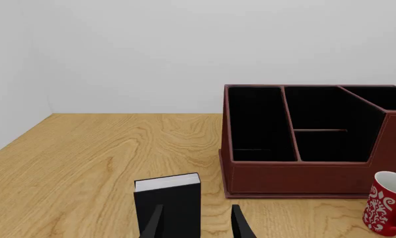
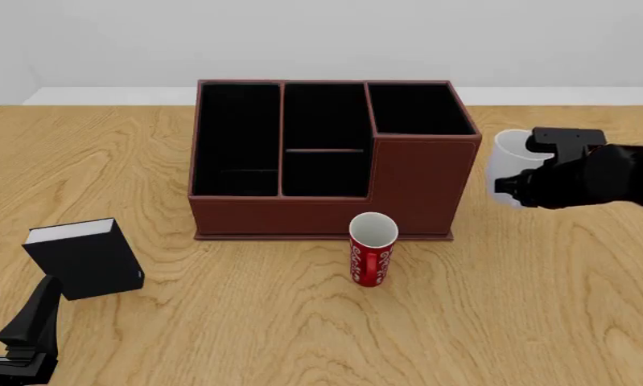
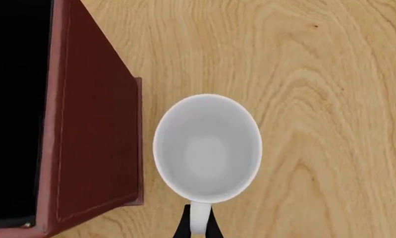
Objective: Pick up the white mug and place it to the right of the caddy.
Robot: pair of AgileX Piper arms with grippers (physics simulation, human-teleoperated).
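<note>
The white mug (image 2: 504,163) is just right of the caddy (image 2: 420,183), near its taller corner section. My right gripper (image 2: 520,183) is shut on the mug's small handle. In the right wrist view I look straight down into the mug (image 3: 207,148), with the fingers (image 3: 183,227) pinching the handle and the caddy's red-brown wall (image 3: 92,134) beside it. I cannot tell whether the mug touches the table. My left gripper (image 2: 34,320) is open and empty at the near left. The left wrist view shows the caddy (image 1: 297,173) ahead.
A small black book (image 2: 85,259) stands just ahead of my left gripper (image 1: 196,225) and shows in the left wrist view (image 1: 168,201). A slim red white-patterned cup (image 2: 372,248) stands in front of the caddy and also shows in the left wrist view (image 1: 386,204).
</note>
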